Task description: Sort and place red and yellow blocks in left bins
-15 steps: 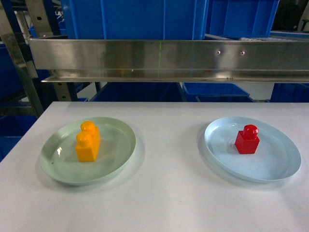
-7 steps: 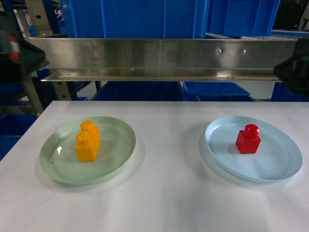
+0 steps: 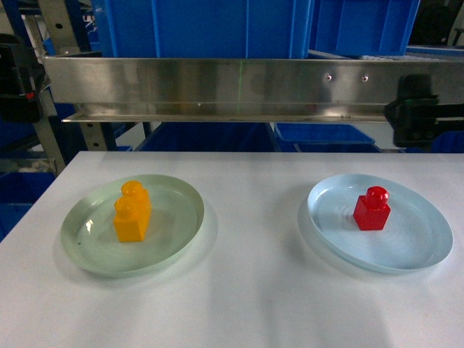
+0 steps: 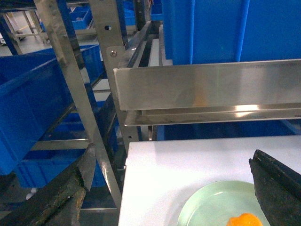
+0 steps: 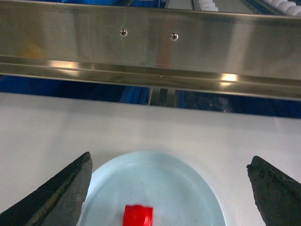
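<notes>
I am looking down over the white tabletop, where the yellow block is standing upright inside the pale-green plate near the left edge, its two studs lined up toward the far edge. The red block is sitting upright in the pale-blue plate near the right edge, slightly toward the far side of that plate, well apart from the yellow one. Both blocks are resting free, with nothing touching them. I am holding the left gripper up in the air beyond the far left corner of the tabletop; in the head view it is showing only as a dark shape at the left border, and in its wrist view the two black fingers are spread wide apart with nothing between them, the green plate and the orange top of the yellow block peeking in below. I am keeping the right gripper raised near the far right corner, above the far side of the blue plate; its fingers are also standing wide open and empty, framing the plate and the red block underneath. Beyond the far edge a steel rail is running across the view, and the blue bins are sitting on the rack above and behind it, with more blue crates showing to the left in the left wrist view.
</notes>
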Robot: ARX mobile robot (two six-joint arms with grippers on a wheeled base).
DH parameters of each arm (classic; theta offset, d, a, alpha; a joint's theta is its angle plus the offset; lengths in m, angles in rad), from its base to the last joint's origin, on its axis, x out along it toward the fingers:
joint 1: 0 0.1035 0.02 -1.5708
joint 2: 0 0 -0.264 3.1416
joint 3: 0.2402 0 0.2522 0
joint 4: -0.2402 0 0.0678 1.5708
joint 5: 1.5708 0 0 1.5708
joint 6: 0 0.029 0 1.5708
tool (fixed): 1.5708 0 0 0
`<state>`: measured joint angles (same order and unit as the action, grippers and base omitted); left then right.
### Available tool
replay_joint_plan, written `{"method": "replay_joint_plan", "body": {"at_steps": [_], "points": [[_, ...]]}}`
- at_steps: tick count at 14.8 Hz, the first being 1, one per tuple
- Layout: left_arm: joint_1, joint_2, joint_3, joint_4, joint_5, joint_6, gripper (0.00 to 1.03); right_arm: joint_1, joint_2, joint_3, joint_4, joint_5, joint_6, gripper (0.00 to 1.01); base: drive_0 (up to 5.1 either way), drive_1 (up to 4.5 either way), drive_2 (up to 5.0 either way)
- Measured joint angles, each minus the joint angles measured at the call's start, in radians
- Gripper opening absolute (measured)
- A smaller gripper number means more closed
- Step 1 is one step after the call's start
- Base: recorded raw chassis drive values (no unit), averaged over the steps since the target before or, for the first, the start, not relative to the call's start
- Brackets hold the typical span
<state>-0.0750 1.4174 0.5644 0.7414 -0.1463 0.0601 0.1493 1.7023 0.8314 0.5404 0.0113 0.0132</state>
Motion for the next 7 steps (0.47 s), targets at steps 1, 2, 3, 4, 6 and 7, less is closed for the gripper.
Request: {"method": "replay_joint_plan", "body": {"at_steps": [1,2,3,4,6,7], "points": [[0.0,0.0,0.0,0.0,0.0,0.0,0.98,0.008,0.053,0.027,0.024,0.013,-0.024,0.98,0.0,0.0,0.0],[0.0,0.0,0.0,0.0,0.0,0.0,0.98,0.007,0.132,0.055,0.046,0.02,-0.059,0.98,0.0,0.0,0.0],[0.0,0.0,0.0,0.0,0.0,0.0,0.98,-0.002,0.209,0.064,0.04,0.02,-0.092,0.98,0.0,0.0,0.0],[0.0,0.0,0.0,0.0,-0.001,0.0,0.98,-0.015,0.262,0.064,0.03,0.019,-0.109,0.98,0.0,0.0,0.0],[0.0,0.0,0.0,0.0,0.0,0.0,0.98,-0.026,0.291,0.078,0.029,0.005,-0.124,0.98,0.0,0.0,0.0],[0.0,0.0,0.0,0.0,0.001,0.0,0.98,-0.026,0.294,0.086,0.027,0.001,-0.128,0.98,0.0,0.0,0.0]]}}
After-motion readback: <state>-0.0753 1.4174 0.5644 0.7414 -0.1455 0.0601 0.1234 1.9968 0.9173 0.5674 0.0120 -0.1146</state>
